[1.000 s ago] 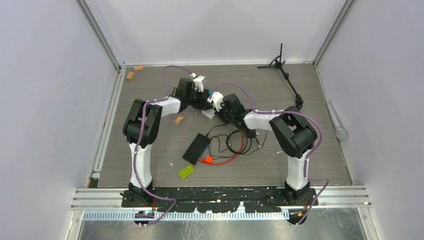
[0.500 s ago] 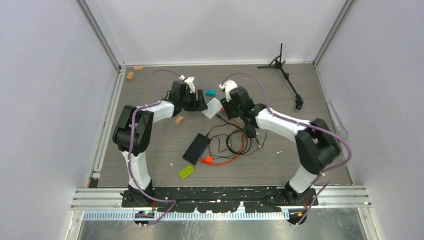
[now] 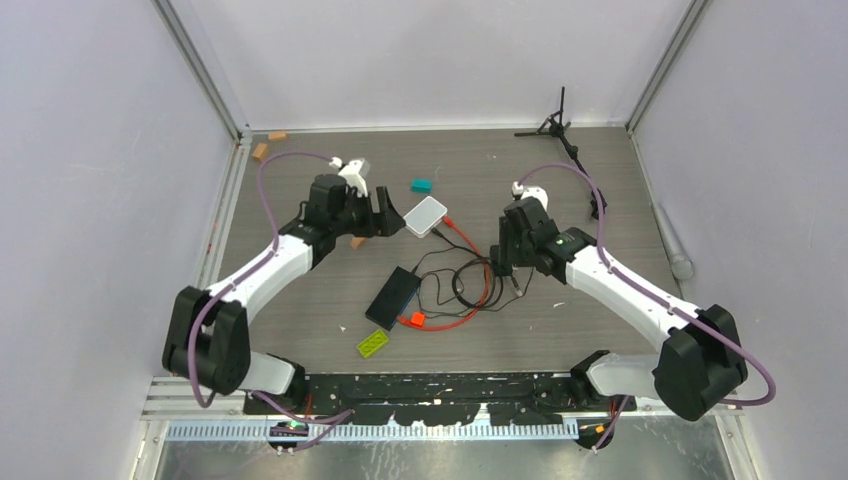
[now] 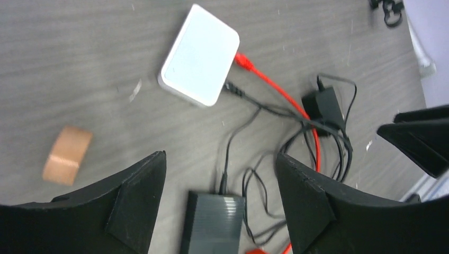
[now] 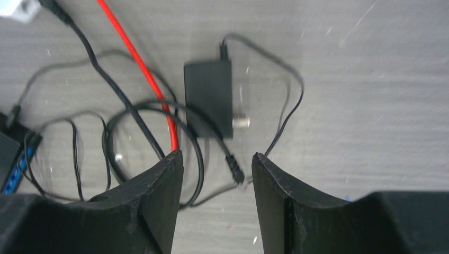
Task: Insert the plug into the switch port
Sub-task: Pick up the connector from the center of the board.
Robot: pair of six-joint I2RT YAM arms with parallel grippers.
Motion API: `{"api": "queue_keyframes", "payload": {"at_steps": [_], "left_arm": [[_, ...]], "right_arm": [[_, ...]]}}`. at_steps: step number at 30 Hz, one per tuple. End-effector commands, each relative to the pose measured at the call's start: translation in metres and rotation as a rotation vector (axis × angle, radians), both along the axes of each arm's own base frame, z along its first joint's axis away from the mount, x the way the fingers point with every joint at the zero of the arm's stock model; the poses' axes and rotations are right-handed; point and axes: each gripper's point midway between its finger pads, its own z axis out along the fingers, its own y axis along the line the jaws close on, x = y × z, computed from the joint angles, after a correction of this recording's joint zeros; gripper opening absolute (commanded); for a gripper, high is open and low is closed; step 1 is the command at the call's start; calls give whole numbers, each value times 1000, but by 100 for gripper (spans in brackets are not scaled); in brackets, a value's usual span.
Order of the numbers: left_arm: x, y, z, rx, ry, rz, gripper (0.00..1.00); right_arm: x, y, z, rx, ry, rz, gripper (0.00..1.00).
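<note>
Found plug (image 4: 241,59) at side of switch (image 4: 200,55), apparently seated in port, on end of red cable (image 4: 276,88). Noted left jaws and right jaws both open, empty, apart from switch. Judged insertion done; next: confirm seating only.

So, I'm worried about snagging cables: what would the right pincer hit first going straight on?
Probably the thin black wire's tip, lying between the open right pincer's fingers in the wrist view; the black brick sits just beyond. Depth is unclear.
</note>
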Motion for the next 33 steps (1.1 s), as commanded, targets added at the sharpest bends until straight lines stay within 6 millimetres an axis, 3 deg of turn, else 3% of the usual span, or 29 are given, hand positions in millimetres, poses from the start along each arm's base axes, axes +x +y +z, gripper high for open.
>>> {"api": "queue_keyframes", "payload": {"at_steps": [1,3,8,12,18,25,33], "left_arm": [[-50,0,-6,-4,75,-49,77],[-64,3,-8,-9,89,-48,77],[-88,7,-11,-8,113,-69,77],[-95,11,-15,1,123,-61,77],[-97,14,-18,-3,140,-38,77],[-98,15,-23,4,158,-31,76],[-98,14,-31,13,191,-31,76]], "right_arm": [[-29,23,-4,218,81,-19,56],[-31,38,7,284,60,-4,52],[-34,64,36,227,-77,-13,52],[-27,95,38,324,-173,-57,49],[-9,94,9,371,-226,-218,48],[4,106,-17,389,-106,-180,40],[2,77,-53,309,-90,-273,33]]}}
